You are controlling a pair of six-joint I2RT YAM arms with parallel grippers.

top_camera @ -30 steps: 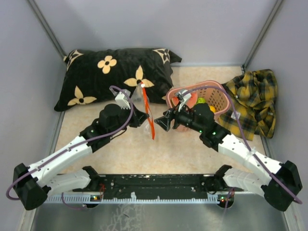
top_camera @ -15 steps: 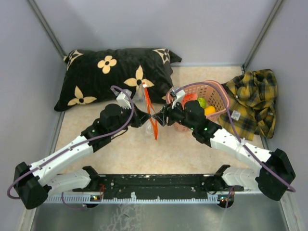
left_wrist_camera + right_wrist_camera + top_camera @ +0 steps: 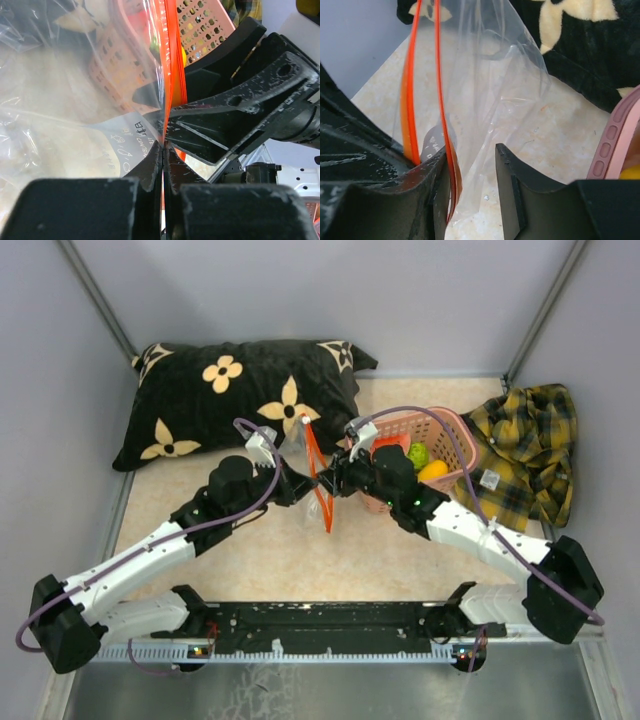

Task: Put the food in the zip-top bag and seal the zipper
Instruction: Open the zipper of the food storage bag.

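Left end effector (image 3: 163,146) clamps zip-top bag (image 3: 492,75); right end effector (image 3: 471,152) (jaws apart) straddles its zipper (image 3: 438,75).

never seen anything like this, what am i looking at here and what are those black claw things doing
Two robot arms are bolted at the near edge of a table. One picture looks down from above; the other two come from a camera on each wrist. The left gripper is pinched shut on a clear zip-top bag, near its mouth. The right gripper is open, its fingers either side of the bag's orange zipper strip. On the table lie a pink basket of toy fruits, a black flowered pillow and a yellow plaid cloth.
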